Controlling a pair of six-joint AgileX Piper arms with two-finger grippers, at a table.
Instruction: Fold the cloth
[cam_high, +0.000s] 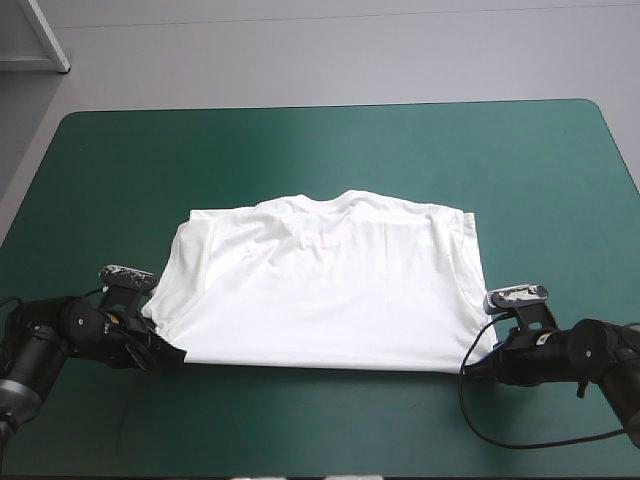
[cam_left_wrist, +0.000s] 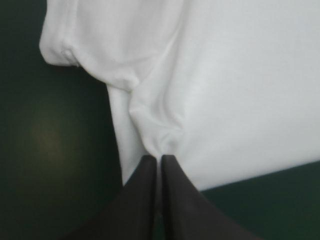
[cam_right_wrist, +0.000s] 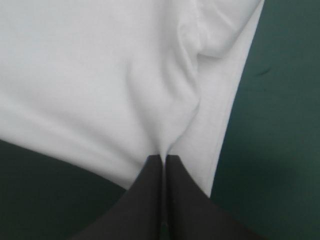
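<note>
The white T-shirt (cam_high: 325, 285) lies folded over on the teal-green table, a broad rectangle with the collar at its far edge. My left gripper (cam_high: 170, 350) sits at the shirt's near left corner, shut on the T-shirt (cam_left_wrist: 210, 90); in the left wrist view the cloth puckers into the fingertips of the left gripper (cam_left_wrist: 160, 159). At the near right corner my right gripper (cam_high: 478, 362) is likewise shut on the T-shirt (cam_right_wrist: 100, 75), with folds of cloth converging at the tips of the right gripper (cam_right_wrist: 163, 159).
Bare teal-green cover (cam_high: 320, 160) stretches beyond the shirt to the far edge and along both sides. A narrow strip of table (cam_high: 320, 420) runs between the shirt's near edge and the front.
</note>
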